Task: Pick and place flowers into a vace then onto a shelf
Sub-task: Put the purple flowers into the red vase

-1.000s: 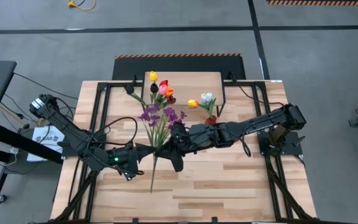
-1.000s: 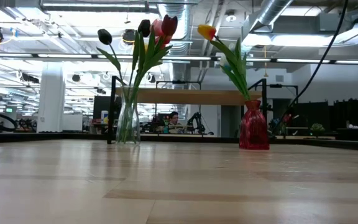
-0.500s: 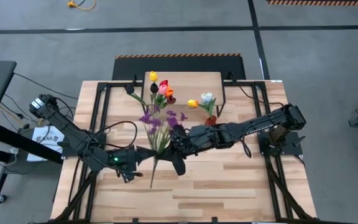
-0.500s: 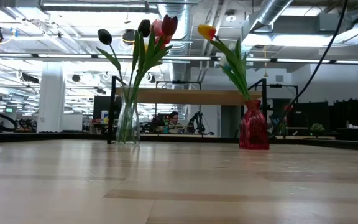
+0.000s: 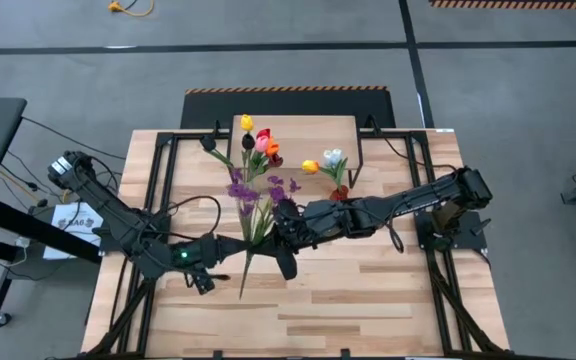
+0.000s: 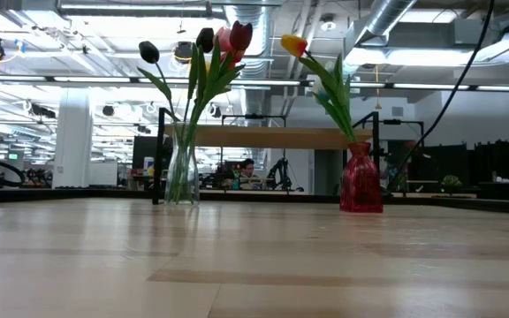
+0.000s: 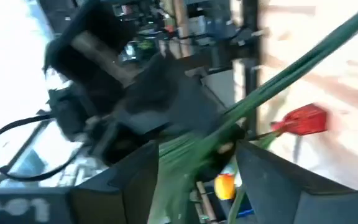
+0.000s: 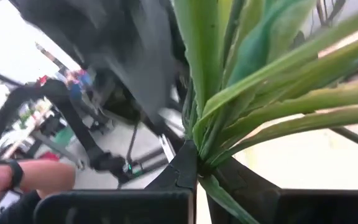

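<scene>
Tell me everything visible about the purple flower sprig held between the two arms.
The sprig of small purple blossoms has thin green stems and long green leaves, apparently artificial. It stands over the wood-plank tabletop, blossoms toward the small raised light-wood shelf, stem end toward the near edge. The right hand is shut on its stems just below the leaves. The left hand is open around the lower stem.

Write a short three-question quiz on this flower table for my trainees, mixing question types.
1. True or false: the red vase stands on the shelf.
2. Which gripper is shut on the purple sprigs? A left, B right, C neither.
3. Fill in: ___ vases hold tulips.
Key: 1 false, it stands on the table; 2 B, the right gripper; 3 two, the red one and the clear glass vase.
</scene>
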Controlling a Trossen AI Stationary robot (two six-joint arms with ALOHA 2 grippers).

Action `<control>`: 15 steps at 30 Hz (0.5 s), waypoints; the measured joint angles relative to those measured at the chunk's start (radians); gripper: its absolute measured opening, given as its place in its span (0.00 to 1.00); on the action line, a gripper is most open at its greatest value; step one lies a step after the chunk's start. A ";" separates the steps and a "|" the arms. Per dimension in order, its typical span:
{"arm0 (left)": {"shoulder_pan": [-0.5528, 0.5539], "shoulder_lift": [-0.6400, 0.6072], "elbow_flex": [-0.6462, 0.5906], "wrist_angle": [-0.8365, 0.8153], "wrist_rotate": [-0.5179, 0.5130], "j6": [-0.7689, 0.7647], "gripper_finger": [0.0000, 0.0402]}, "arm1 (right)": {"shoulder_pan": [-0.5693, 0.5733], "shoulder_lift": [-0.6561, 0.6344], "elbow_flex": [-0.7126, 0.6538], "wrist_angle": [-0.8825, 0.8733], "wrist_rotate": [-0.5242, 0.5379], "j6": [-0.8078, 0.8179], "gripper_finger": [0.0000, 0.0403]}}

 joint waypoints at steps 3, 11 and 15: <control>-0.032 0.004 -0.002 -0.027 -0.056 -0.037 0.54 | 0.005 -0.003 0.002 0.007 0.003 -0.006 0.01; -0.141 0.003 -0.002 -0.039 -0.163 -0.059 0.55 | 0.004 -0.003 0.002 -0.007 -0.006 -0.010 0.01; -0.192 0.003 -0.002 -0.035 -0.241 -0.090 0.55 | 0.005 -0.010 0.002 -0.017 -0.008 -0.027 0.01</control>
